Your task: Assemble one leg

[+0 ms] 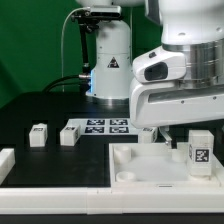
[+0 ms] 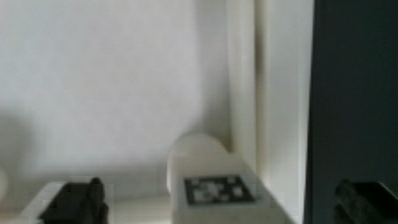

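Note:
A white leg (image 1: 200, 150) with a black-and-white tag stands on the large white panel (image 1: 120, 170) at the exterior view's right. My gripper (image 1: 178, 138) hangs just above and beside it; the arm's body hides most of the fingers there. In the wrist view the leg (image 2: 217, 185) lies between my two dark fingertips (image 2: 71, 202). They stand wide apart with a gap on either side of the leg. The gripper (image 2: 217, 204) is open and touches nothing.
Two more white legs (image 1: 38, 136) (image 1: 68, 134) lie on the black table at the left. The marker board (image 1: 102, 127) lies behind them. Another white piece (image 1: 5, 160) sits at the far left edge. The panel's raised rim (image 2: 249, 90) runs beside the leg.

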{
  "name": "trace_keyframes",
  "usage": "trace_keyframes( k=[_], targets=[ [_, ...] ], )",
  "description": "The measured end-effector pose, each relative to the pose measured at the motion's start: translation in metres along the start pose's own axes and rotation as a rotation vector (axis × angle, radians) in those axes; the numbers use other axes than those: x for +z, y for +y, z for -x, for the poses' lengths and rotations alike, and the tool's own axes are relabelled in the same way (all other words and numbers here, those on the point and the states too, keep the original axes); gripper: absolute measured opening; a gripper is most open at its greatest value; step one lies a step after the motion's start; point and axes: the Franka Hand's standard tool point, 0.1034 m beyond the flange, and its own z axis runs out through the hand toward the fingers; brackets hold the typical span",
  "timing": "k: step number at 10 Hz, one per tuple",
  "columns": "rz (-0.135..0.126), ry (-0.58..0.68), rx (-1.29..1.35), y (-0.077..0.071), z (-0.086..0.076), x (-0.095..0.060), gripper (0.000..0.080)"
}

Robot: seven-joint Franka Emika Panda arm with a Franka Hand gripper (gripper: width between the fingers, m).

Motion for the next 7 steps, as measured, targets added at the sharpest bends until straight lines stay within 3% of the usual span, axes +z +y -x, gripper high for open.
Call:
trace_keyframes(
  k=[5,7],
  targets=[
    [-0.002,0.025,-0.012,0.0023,-0.0094,-0.0058,0.0649],
    [-0.002,0.023,-0.019,0.0049,-0.0092,-0.0045,0.0397]
  ],
)
